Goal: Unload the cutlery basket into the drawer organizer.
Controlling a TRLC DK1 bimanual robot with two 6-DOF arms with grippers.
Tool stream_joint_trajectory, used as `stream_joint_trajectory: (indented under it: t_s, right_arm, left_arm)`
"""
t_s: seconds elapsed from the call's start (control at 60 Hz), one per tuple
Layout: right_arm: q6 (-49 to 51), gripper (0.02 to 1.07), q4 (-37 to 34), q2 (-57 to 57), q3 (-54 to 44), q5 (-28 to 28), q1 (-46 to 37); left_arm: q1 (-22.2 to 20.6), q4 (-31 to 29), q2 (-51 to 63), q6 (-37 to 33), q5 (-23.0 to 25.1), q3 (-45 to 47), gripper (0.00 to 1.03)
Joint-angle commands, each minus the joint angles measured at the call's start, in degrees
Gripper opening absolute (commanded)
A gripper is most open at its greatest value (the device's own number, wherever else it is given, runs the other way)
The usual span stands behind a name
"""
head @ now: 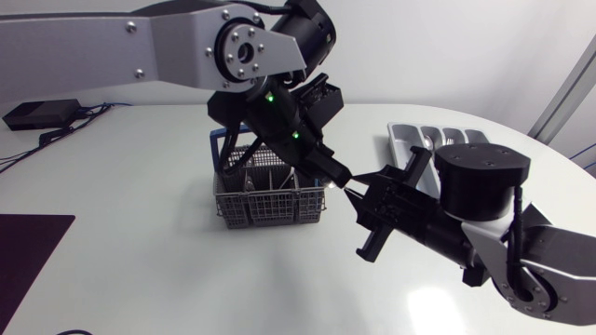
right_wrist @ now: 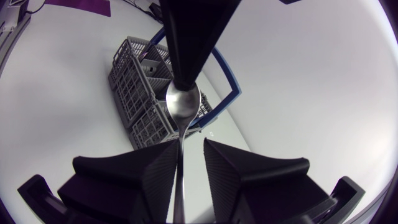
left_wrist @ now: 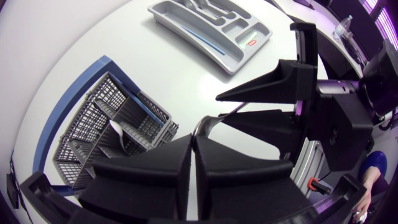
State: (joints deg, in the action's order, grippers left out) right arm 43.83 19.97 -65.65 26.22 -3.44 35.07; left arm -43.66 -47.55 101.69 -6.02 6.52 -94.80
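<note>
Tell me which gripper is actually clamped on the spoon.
The left gripper, shut on the spoon at its bowl; the right gripper stands open around the handle.

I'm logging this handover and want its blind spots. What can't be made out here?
1. Spoon: in the head view it is almost wholly hidden between the left gripper and the right gripper.
2. Handle end: in the right wrist view it runs out of view between the open fingers.
3. Basket: its contents are hidden by the mesh and the left arm.
4. Organizer: partly covered by the right arm in the head view, and its contents are too small in the left wrist view.
</note>
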Motion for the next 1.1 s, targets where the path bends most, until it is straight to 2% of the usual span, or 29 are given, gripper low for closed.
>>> stream_joint_trajectory:
  t_s: [0.0, 0.167, 0.4, 0.45, 0.55, 0.65, 0.717, 0.75, 0.917, 0.967, 1.083]
  right_arm:
    - [1.7, 0.25, 1.4, -1.3, -0.8, -1.0, 0.8]
    - [2.1, 0.12, 1.5, -1.3, -0.7, -1.2, 0.9]
    - [2.7, 0.08, 1.5, -1.3, -1.2, -1.1, 1.1]
    - [2.8, 0.08, 1.4, -1.2, -1.3, -0.8, 1.1]
    - [3.0, 0.08, 0.9, -0.9, -2.0, -0.1, 1.1]
    - [3.0, 0.08, 0.2, -0.4, -2.8, 0.5, 1.1]
    - [2.9, 0.08, -0.2, 0.0, -3.3, 1.2, 0.9]
    - [3.0, 0.08, -0.6, 0.3, -3.5, 1.9, 0.5]
    - [3.0, 0.08, -5.4, 3.9, -4.3, 9.4, -5.6]
    - [3.2, 0.08, -7.2, 4.7, -4.3, 12.7, -8.4]
    - [6.4, 0.08, -12.9, 5.1, -3.5, 24.1, -19.3]
  left_arm:
    - [0.8, -1.1, 1.2, 1.6, 1.1, -2.5, 0.03]
    - [0.7, -1.3, 1.4, 1.6, 1.3, -2.4, 0.03]
    - [0.5, -2.2, 1.8, 1.6, 1.6, -2.9, 0.04]
    - [0.6, -3.0, 2.0, 1.6, 1.6, -3.5, 0.09]
    - [0.8, -3.2, 1.7, 2.2, 1.9, -4.4, 0.35]
    - [1.6, -3.1, 0.6, 2.2, 4.3, -5.2, 0.82]
    - [2.4, -2.1, -0.4, 2.4, 4.8, -5.4, 0.94]
    - [2.7, -1.6, -0.9, 2.4, 4.8, -5.5, 0.98]
    - [5.9, 0.1, -2.9, 2.1, 4.7, -5.5, 0.98]
    - [6.6, 0.1, -3.2, 1.8, 4.7, -5.1, 0.98]
    - [7.9, 0.2, -3.5, 1.3, 2.7, -2.7, 0.98]
